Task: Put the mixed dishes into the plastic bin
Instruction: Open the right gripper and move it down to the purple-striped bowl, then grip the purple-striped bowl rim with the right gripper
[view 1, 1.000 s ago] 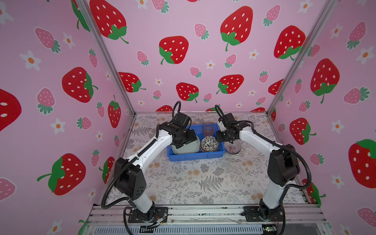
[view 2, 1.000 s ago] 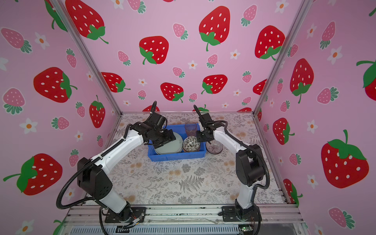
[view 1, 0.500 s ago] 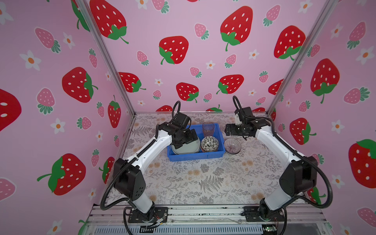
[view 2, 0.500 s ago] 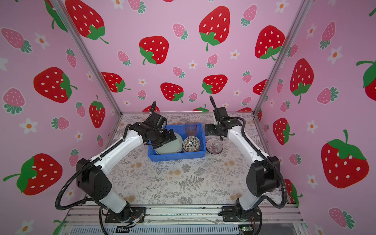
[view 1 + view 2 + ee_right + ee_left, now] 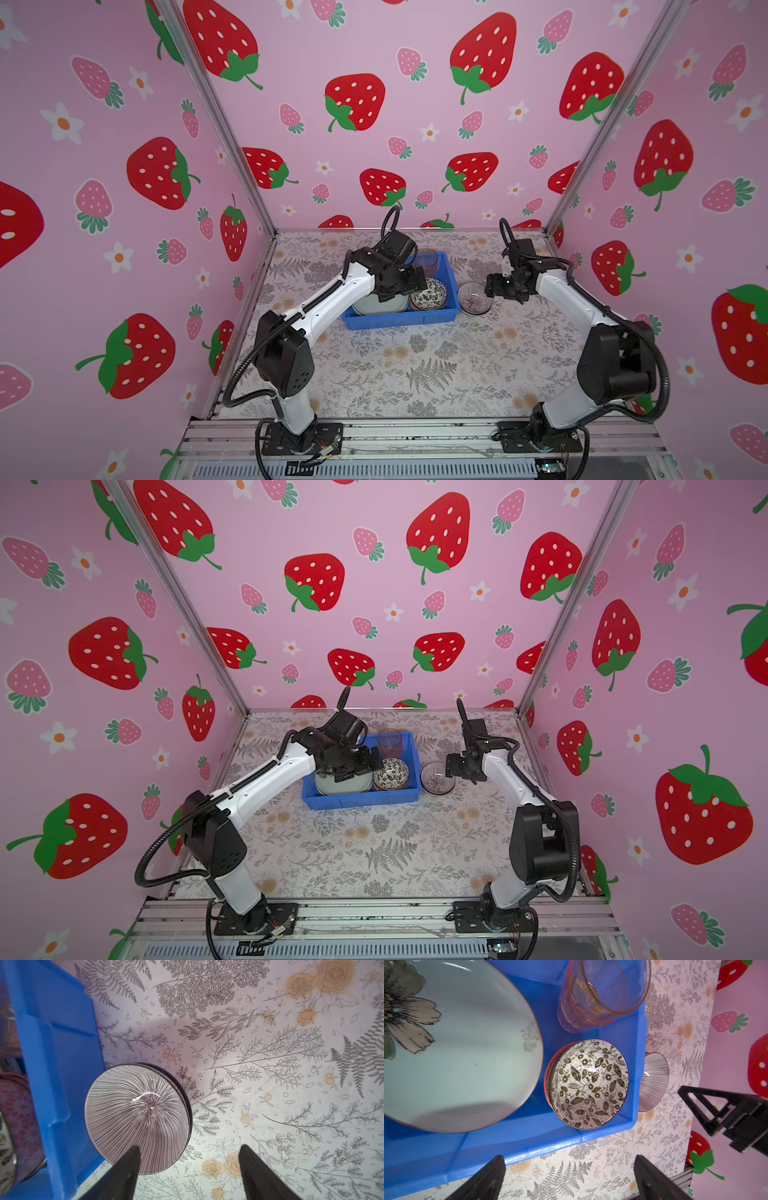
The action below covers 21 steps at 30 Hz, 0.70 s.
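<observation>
The plastic bin (image 5: 399, 322) (image 5: 361, 800) holds a pale green flower plate (image 5: 467, 1053), a black-white bowl (image 5: 589, 1084) nested in an orange-red bowl (image 5: 20, 1115), and a tinted tumbler (image 5: 602, 995). A striped bowl (image 5: 474, 297) (image 5: 135, 1115) stands on the table just outside the bin's right wall. My left gripper (image 5: 417, 282) (image 5: 569, 1176) hovers open over the bin, empty. My right gripper (image 5: 492, 286) (image 5: 189, 1165) is open just right of the striped bowl. In the right wrist view one finger overlaps that bowl's rim, and nothing is gripped.
The floral table cover (image 5: 415, 374) stretches in front of the bin and to its right. Pink strawberry walls (image 5: 374, 124) close in the back and both sides. A metal rail (image 5: 415, 432) carries both arm bases at the front.
The right gripper has moved from the bin's right wall out to the right beside the striped bowl. The left arm has stayed over the bin, its jaws slightly wider.
</observation>
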{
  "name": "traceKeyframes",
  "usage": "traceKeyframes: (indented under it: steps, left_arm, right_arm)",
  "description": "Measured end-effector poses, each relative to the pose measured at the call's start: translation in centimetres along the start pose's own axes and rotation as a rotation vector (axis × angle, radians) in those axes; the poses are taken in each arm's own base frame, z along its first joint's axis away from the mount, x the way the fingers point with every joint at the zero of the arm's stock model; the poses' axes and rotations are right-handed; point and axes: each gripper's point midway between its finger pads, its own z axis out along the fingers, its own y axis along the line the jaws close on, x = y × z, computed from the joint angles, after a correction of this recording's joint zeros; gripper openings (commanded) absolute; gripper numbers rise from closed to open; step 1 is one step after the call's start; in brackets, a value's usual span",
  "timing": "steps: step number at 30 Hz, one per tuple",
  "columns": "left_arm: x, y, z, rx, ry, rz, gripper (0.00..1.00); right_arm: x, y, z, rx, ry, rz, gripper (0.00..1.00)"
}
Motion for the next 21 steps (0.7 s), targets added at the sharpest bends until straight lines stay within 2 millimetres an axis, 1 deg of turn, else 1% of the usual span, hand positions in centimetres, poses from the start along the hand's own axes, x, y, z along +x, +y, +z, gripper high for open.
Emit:
traceKeyframes:
  steps: [3,5,6,7,8,12,16,21]
  left_arm:
    - [0.9,-1.9,0.8,0.056,0.034,0.043,0.99]
    - [1.5,-2.8,1.3,0.09,0.06,0.062,0.99]
    - [1.7,-3.1,1.5,0.101,0.072,0.07,0.99]
    - [1.9,-3.2,1.7,0.103,0.079,0.075,0.99]
    - [2.0,-3.3,1.8,0.107,0.086,0.081,0.99]
    - [2.2,-3.7,1.8,0.121,0.094,0.099,0.99]
    - [2.1,-4.0,1.6,0.134,0.093,0.112,0.99]
    - [2.3,-4.2,1.5,0.143,0.098,0.127,0.99]
  right_arm:
    - [0.5,0.0,1.3,-0.001,0.028,-0.006,0.58]
    - [0.6,0.0,2.0,-0.004,0.037,-0.009,0.53]
    - [0.6,0.0,2.2,-0.006,0.04,-0.01,0.52]
    - [0.5,0.1,2.3,-0.009,0.038,-0.009,0.48]
    - [0.4,0.1,2.4,-0.011,0.036,-0.009,0.45]
    - [0.0,0.4,2.5,-0.024,0.017,-0.01,0.39]
    - [-0.2,0.7,3.0,-0.033,0.016,-0.014,0.35]
    - [0.2,0.8,4.1,-0.035,0.04,-0.014,0.31]
